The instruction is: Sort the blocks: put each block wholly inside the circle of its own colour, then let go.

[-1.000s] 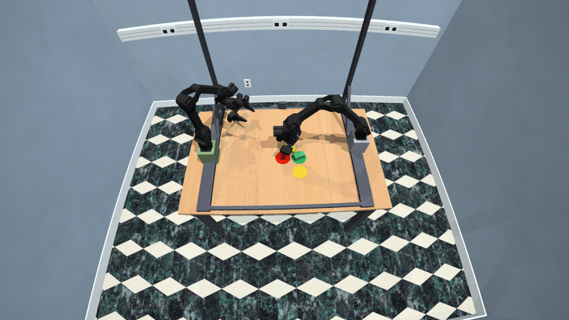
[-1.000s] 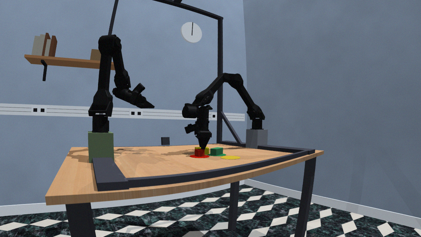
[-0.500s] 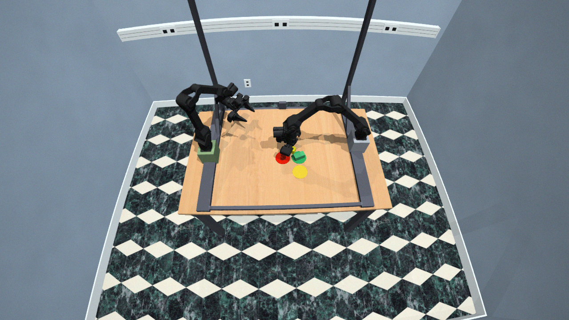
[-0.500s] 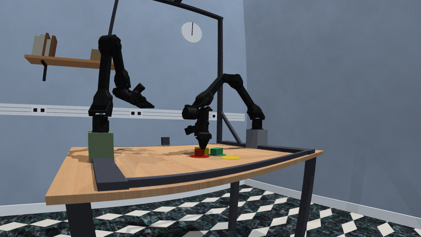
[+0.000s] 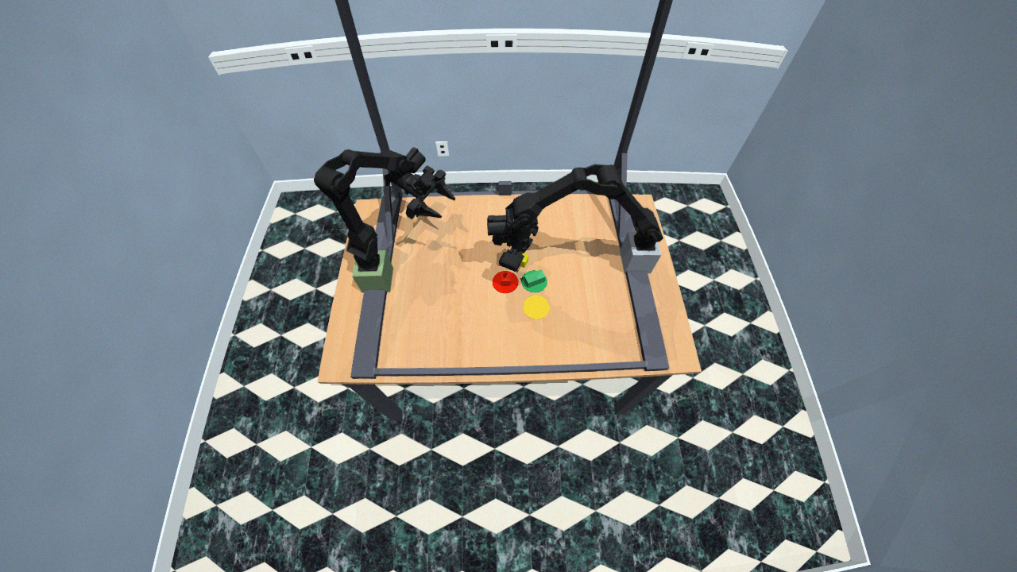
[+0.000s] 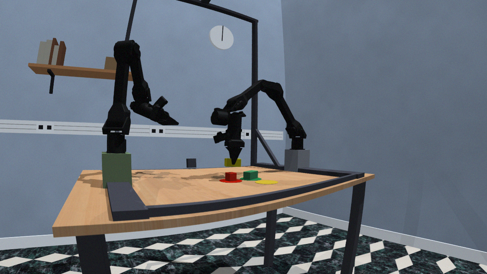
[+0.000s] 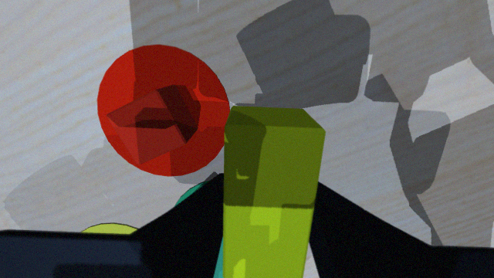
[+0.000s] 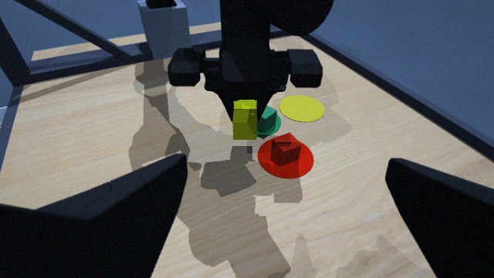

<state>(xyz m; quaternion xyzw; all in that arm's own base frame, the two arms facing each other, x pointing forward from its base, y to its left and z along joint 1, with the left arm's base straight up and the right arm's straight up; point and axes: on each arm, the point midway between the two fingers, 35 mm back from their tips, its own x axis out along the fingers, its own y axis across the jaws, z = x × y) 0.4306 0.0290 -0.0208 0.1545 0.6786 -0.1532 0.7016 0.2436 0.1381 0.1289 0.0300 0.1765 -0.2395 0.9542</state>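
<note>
My left gripper (image 6: 233, 163) (image 7: 264, 184) (image 8: 245, 120) is shut on the yellow block (image 5: 524, 260) (image 6: 237, 163) (image 7: 270, 232) (image 8: 245, 129), held above the table behind the red and green circles. The red block (image 5: 504, 281) (image 6: 230, 176) (image 8: 285, 152) stands on the red circle (image 5: 497, 287) (image 6: 223, 180) (image 7: 170, 66) (image 8: 305, 166). The green block (image 5: 534, 278) (image 6: 250, 175) stands on the green circle (image 5: 535, 290) (image 6: 258, 179); its fit at the rim is unclear. The yellow circle (image 5: 535, 307) (image 6: 266, 182) (image 8: 302, 108) bears no block. My right gripper (image 5: 447, 206) (image 8: 285, 166) is open and empty, raised.
The wooden table (image 5: 440, 334) (image 6: 177, 190) has a dark frame rail (image 5: 497, 369) along its front edge. The green arm base (image 5: 373, 276) (image 6: 116, 170) and the grey arm base (image 5: 641, 257) (image 8: 166, 28) stand at opposite sides.
</note>
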